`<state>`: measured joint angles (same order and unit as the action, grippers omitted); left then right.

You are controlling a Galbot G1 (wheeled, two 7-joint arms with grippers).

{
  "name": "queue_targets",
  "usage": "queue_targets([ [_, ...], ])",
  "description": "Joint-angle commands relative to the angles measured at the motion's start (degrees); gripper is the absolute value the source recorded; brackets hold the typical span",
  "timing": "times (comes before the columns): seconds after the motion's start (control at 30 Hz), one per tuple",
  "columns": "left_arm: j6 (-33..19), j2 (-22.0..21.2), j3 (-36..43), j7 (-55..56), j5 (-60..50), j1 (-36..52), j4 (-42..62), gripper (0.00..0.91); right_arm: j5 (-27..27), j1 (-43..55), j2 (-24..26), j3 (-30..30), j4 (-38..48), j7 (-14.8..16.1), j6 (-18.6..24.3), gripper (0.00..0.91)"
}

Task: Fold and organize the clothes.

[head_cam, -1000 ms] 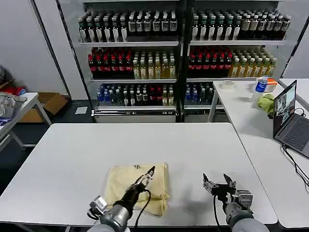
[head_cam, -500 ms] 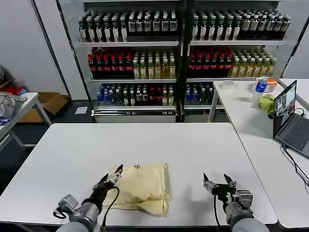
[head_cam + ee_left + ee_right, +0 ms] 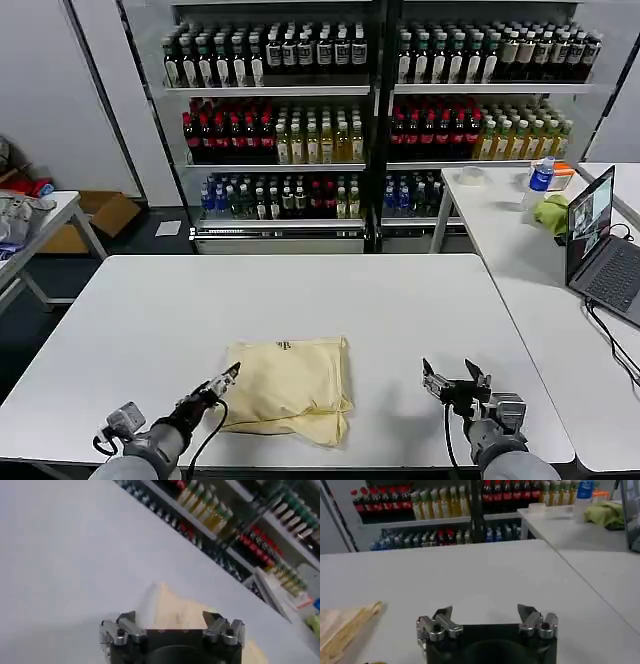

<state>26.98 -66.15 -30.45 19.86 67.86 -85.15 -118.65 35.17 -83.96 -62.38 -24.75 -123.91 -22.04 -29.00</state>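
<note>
Pale cream-yellow T-shirt (image 3: 290, 385) is lying folded into a tidy rectangle on the white table (image 3: 150, 320) in the head view, small dark neck label (image 3: 284, 346) facing up near the far edge. The left pincer (image 3: 228, 376) is sitting just off the shirt's left edge, jaws parted and carrying nothing, so the shirt is right beside it on its inner side. The right pincer (image 3: 454, 378) is hanging well off to the shirt's other side, jaws spread and empty, looking parked so it's not getting in the way.

In the left wrist view the left pincer (image 3: 172, 622) is showing both fingers apart with the shirt (image 3: 185, 612) lying just ahead of and between them, bare tabletop to either side. My guess is it's hovering there so the fold isn't getting disturbed.

In the right wrist view the right pincer (image 3: 485, 615) is gaping wide with nothing between the fingers, and a corner of the folded shirt (image 3: 345, 625) is peeking in well off to one side of it. Folding looks basically done to me.
</note>
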Motion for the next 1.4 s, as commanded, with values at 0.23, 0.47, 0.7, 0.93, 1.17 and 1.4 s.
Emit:
queue_targets([
  [0.23, 6.0, -0.1, 0.3, -1.3, 3.6, 2.6, 3.9, 0.907, 0.2, -0.2, 0.1, -0.4, -0.4, -0.1, -0.1, 0.907],
  [0.47, 5.5, -1.7, 1.3, -1.8, 5.0, 2.0, 1.4, 0.907, 0.2, 0.0, -0.1, -0.3, -0.4, -0.3, -0.1, 0.907],
  [0.7, 3.2, -2.3, 1.5, -1.8, 4.4, 2.9, 2.5, 0.071, 0.1, -0.2, -0.4, -0.3, -0.5, -0.4, -0.2, 0.907],
  [0.93, 1.8, -3.3, 1.5, -2.1, 4.5, 2.6, 2.4, 0.02, 0.0, -0.3, -0.6, -0.2, -0.6, -0.5, -0.2, 0.907],
  [1.17, 0.6, -4.5, 0.7, -2.1, 5.6, 3.0, 2.7, 0.02, 0.0, -0.2, -0.6, -0.3, -0.7, -0.5, -0.2, 0.907],
  [1.4, -0.5, -5.9, -0.4, -2.1, 7.6, 3.1, 2.2, 0.02, 0.1, -0.3, -0.6, -0.3, -1.0, -0.5, -0.3, 0.907],
])
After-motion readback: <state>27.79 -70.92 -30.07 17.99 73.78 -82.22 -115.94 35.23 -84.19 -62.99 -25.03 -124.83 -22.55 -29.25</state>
